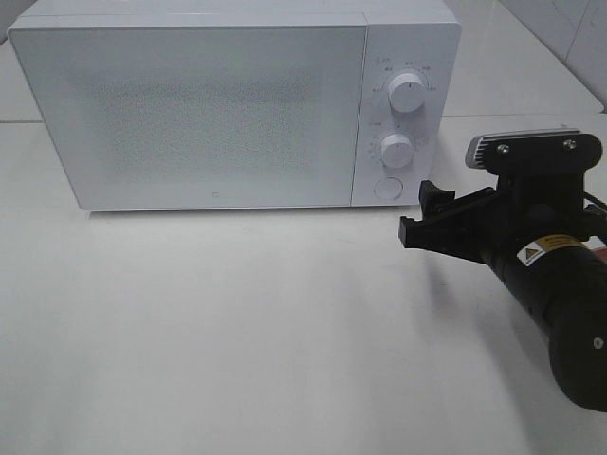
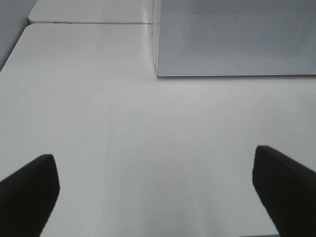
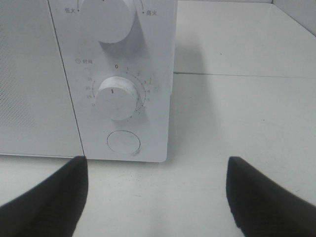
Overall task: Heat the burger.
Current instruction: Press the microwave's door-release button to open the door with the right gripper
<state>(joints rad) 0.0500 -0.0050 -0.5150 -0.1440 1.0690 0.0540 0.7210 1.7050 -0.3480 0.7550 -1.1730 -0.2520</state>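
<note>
- Burger was nowhere to be seen in any view: not on the counter (image 1: 237, 332) and not in either hand. Whether it sat behind the closed door (image 1: 190, 114) could not be told, so neither its direction from the hands nor its long axis could be given.
- Nearest, the left hand (image 2: 158, 197) hung low over bare counter with its jaws spread wide and nothing between them. It faced the lower left corner of the microwave (image 1: 218, 114) and was well apart from it.
- Further in, the right hand (image 1: 420, 213) hovered with its jaws well apart and empty. It pointed at the control panel on the microwave's right side.
- Just beyond that hand lay the round button (image 3: 124, 142) at the foot of the panel, near but not touched. Above it came the lower knob (image 3: 117, 98), then the upper knob (image 1: 409, 93).
- The right hand was judged much the nearer to the controls. A press or a turn there would probably fall to it.
- The microwave's long side ran across the counter, door to the left and panel to the right.
- Counted: two hands, one microwave, one door, two knobs, one round button, no burger in sight.
</note>
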